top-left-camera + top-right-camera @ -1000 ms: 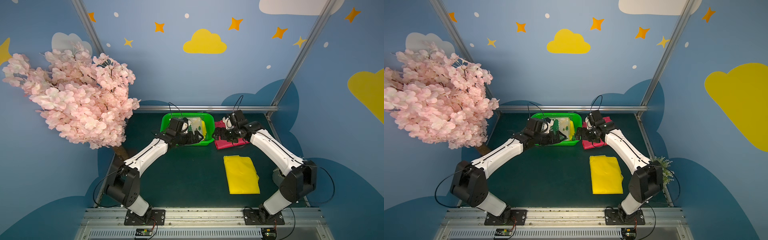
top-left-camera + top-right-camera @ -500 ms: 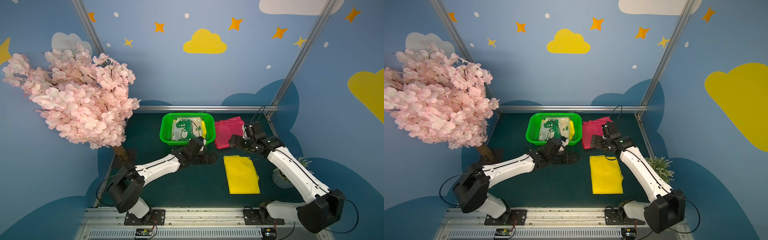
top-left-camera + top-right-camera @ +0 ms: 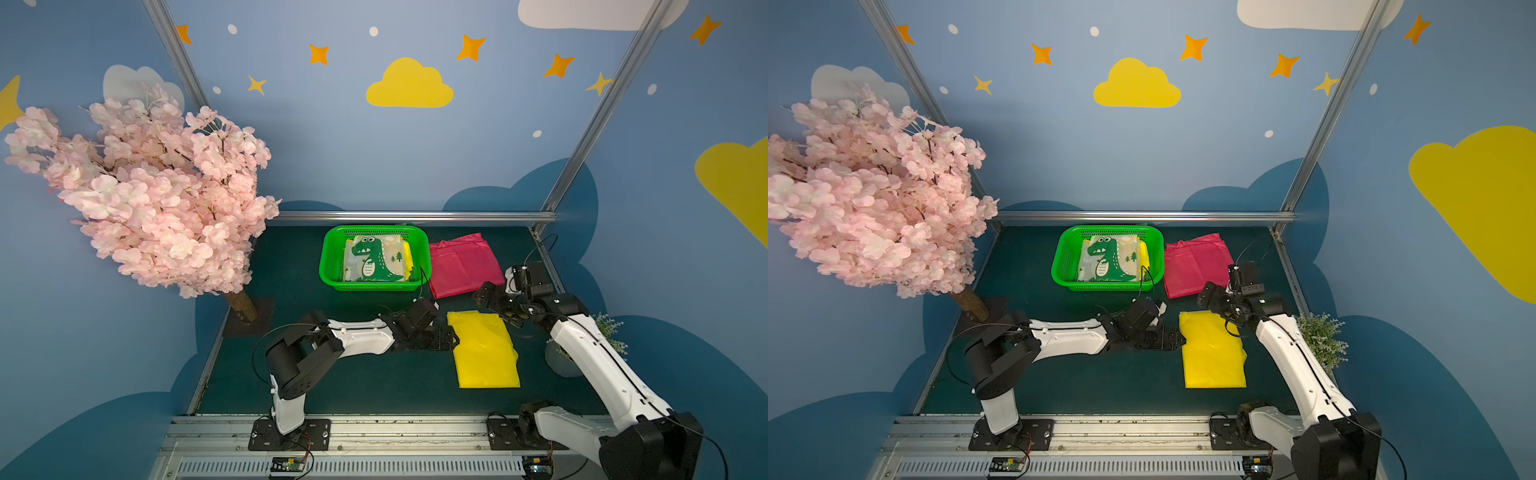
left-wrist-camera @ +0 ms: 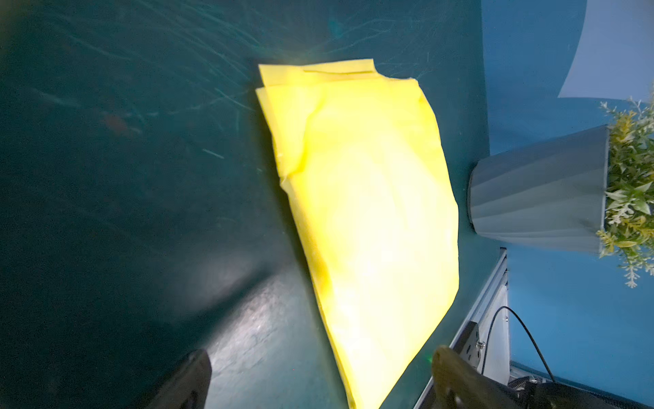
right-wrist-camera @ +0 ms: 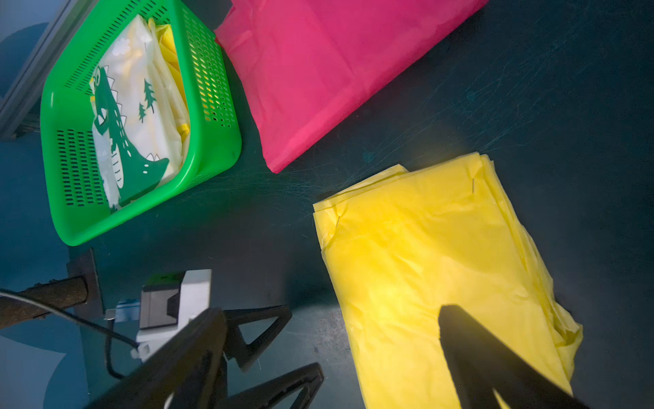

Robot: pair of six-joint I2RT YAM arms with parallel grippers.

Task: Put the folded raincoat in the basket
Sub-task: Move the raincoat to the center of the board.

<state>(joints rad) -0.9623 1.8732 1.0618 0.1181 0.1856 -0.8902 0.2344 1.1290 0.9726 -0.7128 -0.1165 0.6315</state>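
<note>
- We count two grippers, both spread wide and empty: left gripper (image 4: 320, 354) at nine o'clock of the one flat yellow raincoat (image 3: 486, 353), right gripper (image 5: 329, 311) at one o'clock.
- One pink raincoat (image 3: 463, 264) at twelve.
- One basket (image 3: 330, 257) at eleven, holding one dinosaur raincoat (image 3: 374, 259).

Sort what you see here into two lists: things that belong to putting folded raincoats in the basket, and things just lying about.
Job: basket; yellow raincoat; pink raincoat; dinosaur raincoat, already in the basket; left gripper and right gripper, both open.

Lying about: blossom tree; potted plant.
</note>
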